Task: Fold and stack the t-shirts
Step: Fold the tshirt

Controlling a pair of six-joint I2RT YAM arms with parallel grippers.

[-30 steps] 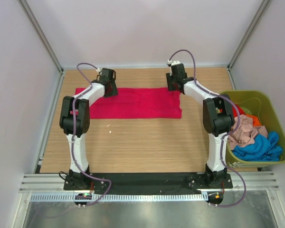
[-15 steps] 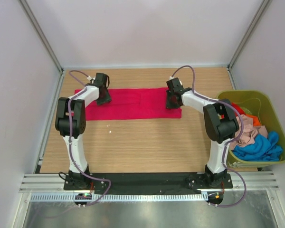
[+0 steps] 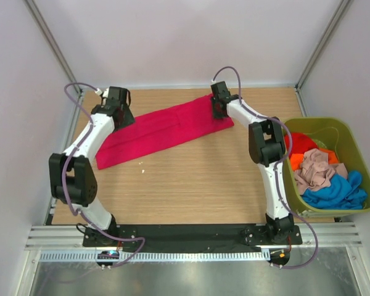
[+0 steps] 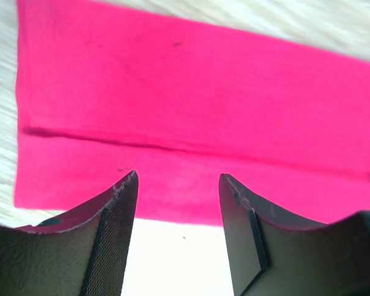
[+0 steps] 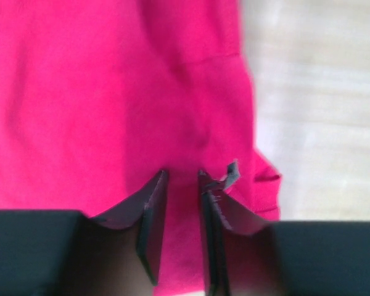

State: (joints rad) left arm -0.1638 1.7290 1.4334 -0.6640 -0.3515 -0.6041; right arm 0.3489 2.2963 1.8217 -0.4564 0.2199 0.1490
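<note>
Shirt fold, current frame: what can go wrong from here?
1. The crimson t-shirt lies skewed across the table, so folding it as it is would likely give a crooked fold.
2. The left gripper is open at the shirt's edge, while the right gripper is nearly closed over cloth. A one-sided pull could bunch it.

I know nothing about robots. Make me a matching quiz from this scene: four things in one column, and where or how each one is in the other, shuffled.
1. crimson-red cloth t-shirt
2. bright blue cloth t-shirt
3. olive-green plastic tub
4. left gripper

A. crumpled inside the tub
B. fingers apart, over the red shirt's edge
C. folded long, lying slantwise on the wooden table
D. standing at the table's right side

Pairs: 1-C, 2-A, 3-D, 4-B
</note>
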